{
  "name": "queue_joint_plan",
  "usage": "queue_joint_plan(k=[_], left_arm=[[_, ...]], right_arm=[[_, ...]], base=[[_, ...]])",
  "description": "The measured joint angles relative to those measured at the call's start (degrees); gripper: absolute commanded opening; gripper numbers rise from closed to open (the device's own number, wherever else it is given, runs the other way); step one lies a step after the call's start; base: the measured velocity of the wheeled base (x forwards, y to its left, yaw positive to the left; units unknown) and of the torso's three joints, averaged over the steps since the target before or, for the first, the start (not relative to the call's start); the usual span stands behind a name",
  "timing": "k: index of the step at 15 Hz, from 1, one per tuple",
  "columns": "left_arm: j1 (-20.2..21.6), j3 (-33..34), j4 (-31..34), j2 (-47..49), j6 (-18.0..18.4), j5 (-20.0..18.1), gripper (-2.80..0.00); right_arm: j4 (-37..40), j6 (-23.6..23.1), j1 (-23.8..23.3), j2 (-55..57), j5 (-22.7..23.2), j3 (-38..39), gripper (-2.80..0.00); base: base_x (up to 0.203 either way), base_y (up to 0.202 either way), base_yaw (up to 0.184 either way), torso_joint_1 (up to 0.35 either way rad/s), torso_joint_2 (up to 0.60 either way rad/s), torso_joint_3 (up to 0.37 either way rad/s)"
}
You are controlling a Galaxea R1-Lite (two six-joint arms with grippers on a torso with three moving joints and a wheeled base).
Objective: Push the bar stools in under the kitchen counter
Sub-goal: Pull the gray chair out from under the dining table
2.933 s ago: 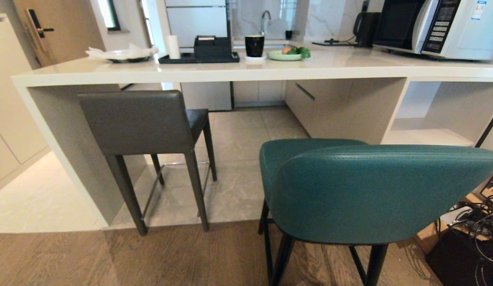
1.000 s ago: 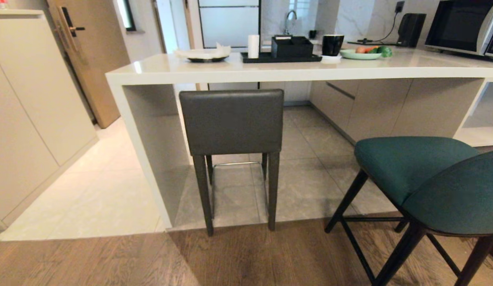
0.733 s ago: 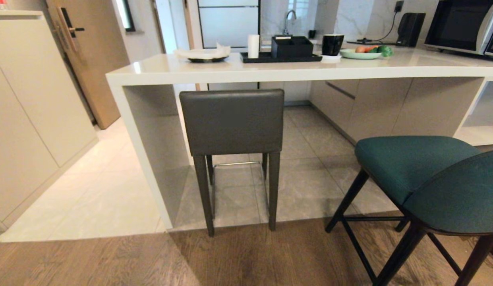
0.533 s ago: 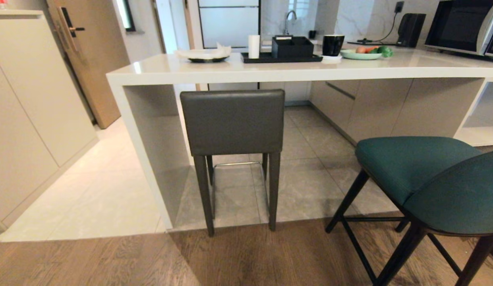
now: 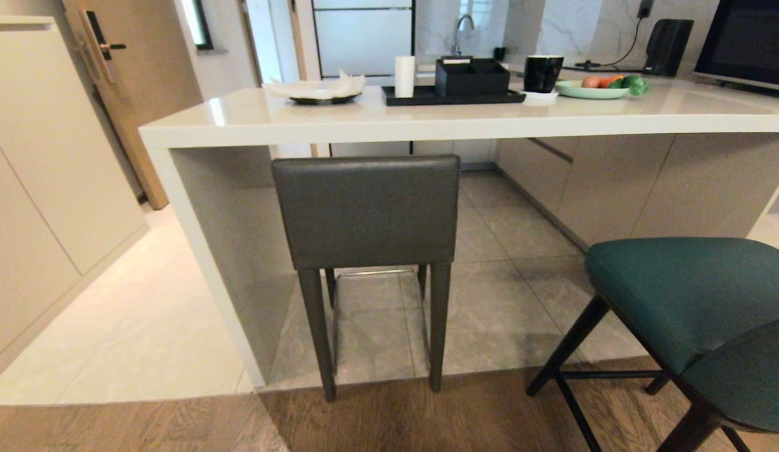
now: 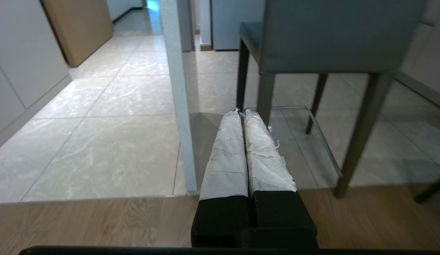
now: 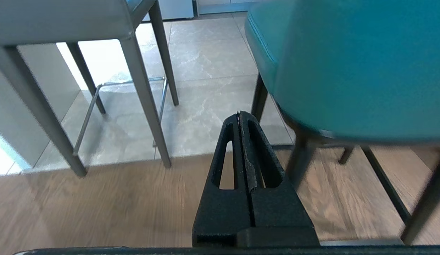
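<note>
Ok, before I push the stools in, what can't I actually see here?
- Teal stool: head view's right edge cuts off its back and far legs.
- Grey stool: its back hides the seat, so depth under the kitchen counter is unclear.
- Left gripper, right gripper: outside the head view.

Readable text: none in any view.
Long white glossy kitchen counter (image 5: 251, 119): no lettering on its top or front edge.
Black rectangular tray (image 5: 452, 97) near the counter's far edge: no label legible.
Black mug (image 5: 543, 73) beside the tray: no print legible.
Dark grey leather bar stool (image 5: 366, 210): no tag.
Teal bar stool (image 5: 684, 295): no tag.
</note>
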Motion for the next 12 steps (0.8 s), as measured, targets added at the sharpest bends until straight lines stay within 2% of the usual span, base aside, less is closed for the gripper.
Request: queue_joint_plan(k=[12], left_arm=[[0.0,0.0,0.0,0.0,0.0,0.0,-2.8]], right_arm=[[0.0,0.1,0.0,0.0,-0.1,0.0,-2.8]], base=[[0.195,0.0,0.002,0.001,0.0,0.002]])
